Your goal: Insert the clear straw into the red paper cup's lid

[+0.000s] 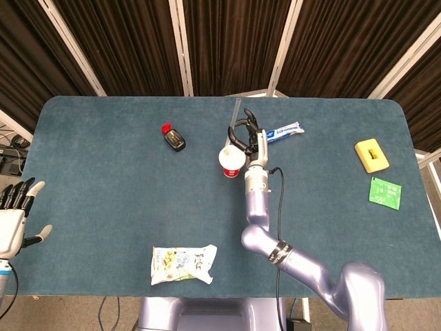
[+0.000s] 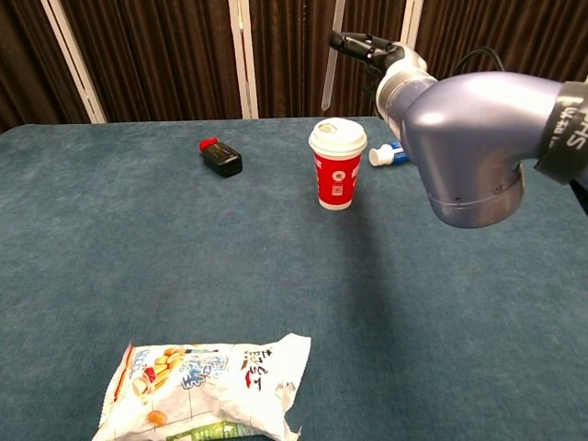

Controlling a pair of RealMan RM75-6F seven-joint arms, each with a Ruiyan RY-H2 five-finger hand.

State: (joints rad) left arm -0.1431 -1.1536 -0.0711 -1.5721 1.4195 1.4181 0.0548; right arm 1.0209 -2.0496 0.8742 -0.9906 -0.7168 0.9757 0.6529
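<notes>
Dark curtains back my blue table (image 1: pixel 103 172). Near frame centre, my right hand (image 1: pixel 247 136) pinches the clear straw (image 2: pixel 328 78) almost upright, its lower tip just above the red paper cup's (image 2: pixel 337 175) lid (image 2: pixel 337 136); I judge straight down comes next.

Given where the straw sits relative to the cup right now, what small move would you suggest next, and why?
Probably lower the right robot hand slowly. It holds the straw nearly upright, and in the chest view the lower tip hangs just above the cup, not yet in the lid. Fine alignment with the lid's hole cannot be judged.
</notes>
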